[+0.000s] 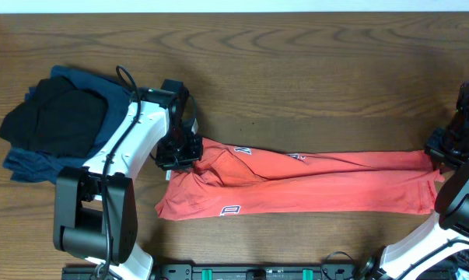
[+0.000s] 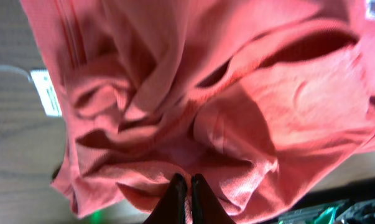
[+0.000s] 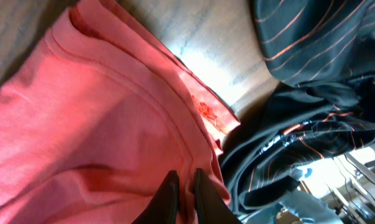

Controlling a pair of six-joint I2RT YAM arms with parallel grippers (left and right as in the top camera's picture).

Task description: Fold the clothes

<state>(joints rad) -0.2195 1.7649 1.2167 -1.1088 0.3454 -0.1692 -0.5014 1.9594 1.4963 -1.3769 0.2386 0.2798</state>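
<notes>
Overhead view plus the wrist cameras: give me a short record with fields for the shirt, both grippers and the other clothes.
shirt: coral-red T-shirt, pulled out into a long strip across the table
left gripper: shut on the bunched left end of the shirt
right gripper: pinching the seamed right edge of the shirt
other clothes: dark pile beside the left arm; dark striped garment next to the right gripper

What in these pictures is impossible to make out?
- Shirt lettering: overhead, too small, partly folded under.
- Dark pile: overhead, pieces overlap; count unclear.
- Striped cloth: right wrist, cut off by edges; garment type unclear.
</notes>
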